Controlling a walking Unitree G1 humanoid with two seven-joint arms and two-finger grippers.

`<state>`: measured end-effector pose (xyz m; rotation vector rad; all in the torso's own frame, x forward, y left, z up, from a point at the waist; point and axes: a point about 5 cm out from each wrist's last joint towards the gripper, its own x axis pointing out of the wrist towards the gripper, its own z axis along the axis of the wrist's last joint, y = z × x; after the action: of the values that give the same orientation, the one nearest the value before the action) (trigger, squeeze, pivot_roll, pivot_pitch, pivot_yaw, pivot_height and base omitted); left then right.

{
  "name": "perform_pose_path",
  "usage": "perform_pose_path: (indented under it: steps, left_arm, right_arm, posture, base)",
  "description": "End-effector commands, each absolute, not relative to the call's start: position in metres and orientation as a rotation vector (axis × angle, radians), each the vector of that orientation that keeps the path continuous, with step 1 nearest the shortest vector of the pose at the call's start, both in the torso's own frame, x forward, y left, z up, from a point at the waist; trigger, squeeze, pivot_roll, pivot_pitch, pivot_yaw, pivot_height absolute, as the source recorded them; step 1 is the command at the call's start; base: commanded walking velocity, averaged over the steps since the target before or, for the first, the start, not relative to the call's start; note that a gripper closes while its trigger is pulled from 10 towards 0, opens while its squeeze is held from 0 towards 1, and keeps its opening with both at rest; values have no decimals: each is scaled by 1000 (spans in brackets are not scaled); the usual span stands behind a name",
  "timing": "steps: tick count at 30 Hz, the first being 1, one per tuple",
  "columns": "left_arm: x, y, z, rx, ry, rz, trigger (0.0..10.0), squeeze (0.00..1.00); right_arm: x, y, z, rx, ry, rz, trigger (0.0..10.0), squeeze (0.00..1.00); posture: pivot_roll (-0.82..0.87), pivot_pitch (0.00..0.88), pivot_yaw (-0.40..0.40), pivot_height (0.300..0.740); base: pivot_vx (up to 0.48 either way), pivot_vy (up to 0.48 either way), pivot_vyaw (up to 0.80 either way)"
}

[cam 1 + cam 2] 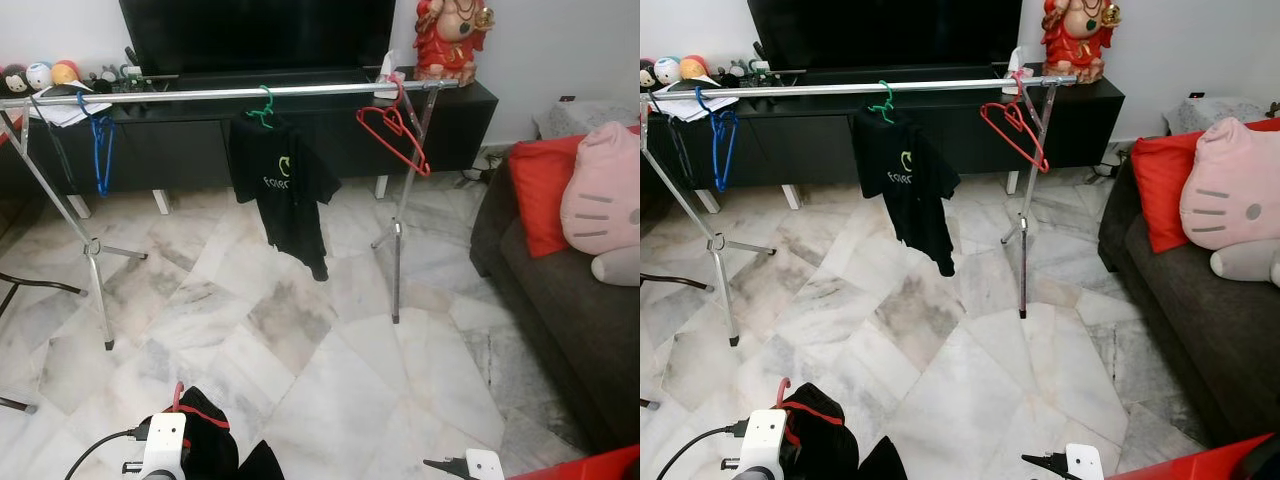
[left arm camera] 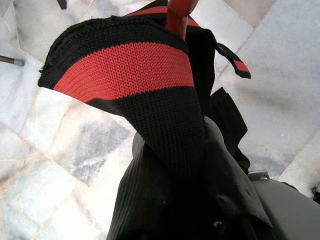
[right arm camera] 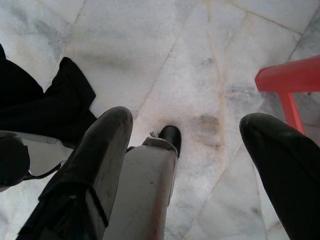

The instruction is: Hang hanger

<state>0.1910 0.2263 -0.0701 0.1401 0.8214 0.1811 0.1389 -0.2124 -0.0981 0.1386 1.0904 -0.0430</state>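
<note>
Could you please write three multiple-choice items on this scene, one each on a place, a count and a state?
1. Where does the black T-shirt hang?
A. on the rail's middle
B. on the sofa
C. on the floor

2. How many bare hangers are on the rail?
A. none
B. three
C. five

3. How is the right gripper?
A. open
B. clamped on a hanger
C. clamped on a cushion

A: its green hanger hooks mid-rail.
B: one black hanger, one blue hanger, one red hanger.
A: its jaws stand apart over bare floor.

Even, soft indoor light, bright on marble floor [image 1: 330, 350]. Faint shadows under rack [image 1: 240, 92]. Head views sharp. Wrist views close-up, near cloth [image 2: 150, 100] slightly soft.
</note>
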Motion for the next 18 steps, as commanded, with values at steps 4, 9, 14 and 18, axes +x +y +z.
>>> perform_pose_path:
  steps: [4, 9, 14, 18]
  left_arm:
    - [190, 229, -70, 128, 825, 203, 10000, 0]
    - [188, 231, -71, 127, 835, 206, 10000, 0]
    - [188, 232, -71, 126, 837, 207, 10000, 0]
    - [187, 232, -71, 126, 838, 207, 10000, 0]
  right_arm:
    - [138, -213, -98, 148, 1091, -52, 10000, 0]
    - [138, -212, -98, 147, 1091, -48, 10000, 0]
    - [138, -212, -98, 150, 1091, -48, 10000, 0]
    - [138, -211, -98, 152, 1091, -48, 10000, 0]
  posture:
    - [-29, 0, -6, 740]
    - [-27, 0, -5, 740]
    - [-27, 0, -3, 740]
    - [-25, 0, -2, 740]
  base:
    - [0, 0, 0]
    - [0, 0, 0]
    - [0, 0, 0]
    - [0, 0, 0]
